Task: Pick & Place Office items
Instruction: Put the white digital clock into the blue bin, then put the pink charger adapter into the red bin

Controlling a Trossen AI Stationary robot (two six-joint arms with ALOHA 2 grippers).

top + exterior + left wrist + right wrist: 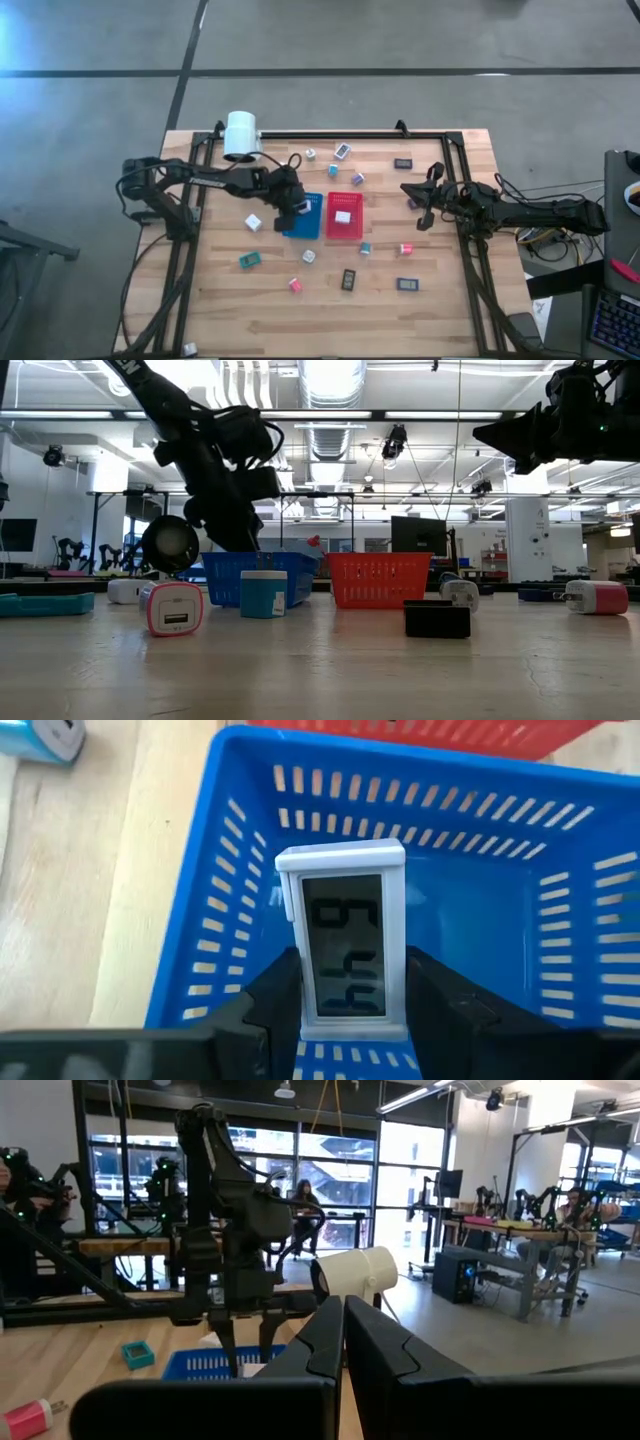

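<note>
Left gripper (345, 1010) pinching small clock (343, 945) over blue tray (300, 216) (nine o'clock of red tray (344, 216)): lower, probably well inside walls, then release; right gripper (342, 1342) idle, pressed together.

Wood table (250, 310): trays (345, 216), office items (348, 280)

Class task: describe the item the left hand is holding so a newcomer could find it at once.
Find the blue tray beside the red tray at the table's middle. The left hand hovers over it, gripping a small digital clock. Unlike the scattered cubes, it is a flat white-framed display showing dark digits.
</note>
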